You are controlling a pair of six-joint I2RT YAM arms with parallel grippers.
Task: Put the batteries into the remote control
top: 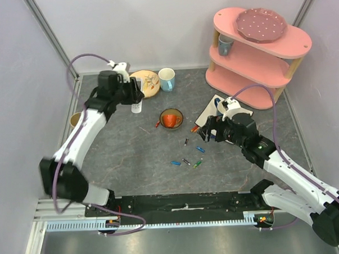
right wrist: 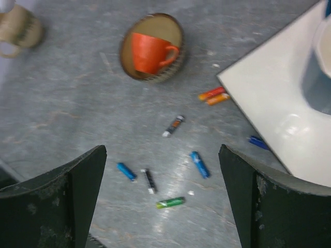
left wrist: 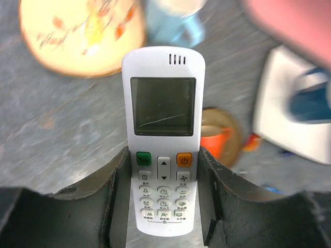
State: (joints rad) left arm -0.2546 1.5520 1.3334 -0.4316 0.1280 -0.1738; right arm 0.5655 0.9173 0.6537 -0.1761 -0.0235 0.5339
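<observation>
- Left claw [left wrist: 163, 155]: closed on the remote control [left wrist: 163, 103]. One finger presses each long edge at the keypad end.
- Remote control: white, face toward the left wrist camera, dark screen and speaker slots projecting beyond the fingertips. In the top view it sits in the claw at the far left of the desk [top: 137, 156], at 10 o'clock from the orange cup [top: 171, 119].
- The remote's free end hangs clear of the desk.
- Right claw [right wrist: 161, 155]: jaws spread wide, nothing between them. It hangs over the desk at 3 to 4 o'clock from the orange cup.
- Batteries [right wrist: 199, 164]: loose on the desk, well apart from the remote control.
  - Four lie grouped near the right claw's fingers (two blue, one black, one green).
  - One dark cell with an orange end lies at 12 o'clock from that group.
  - Two orange cells lie side by side just off the corner of the white board [right wrist: 279, 103].
  - One blue cell lies against the board's near edge.
- Orange cup: seated in a brown bowl [right wrist: 126, 62] at desk centre.
- Yellow plate [top: 148, 83] and light blue mug [top: 167, 79]: at 12 o'clock on the desk, just beside the left claw.
- Pink shelf [top: 256, 55]: at 2 o'clock, far right corner.
</observation>
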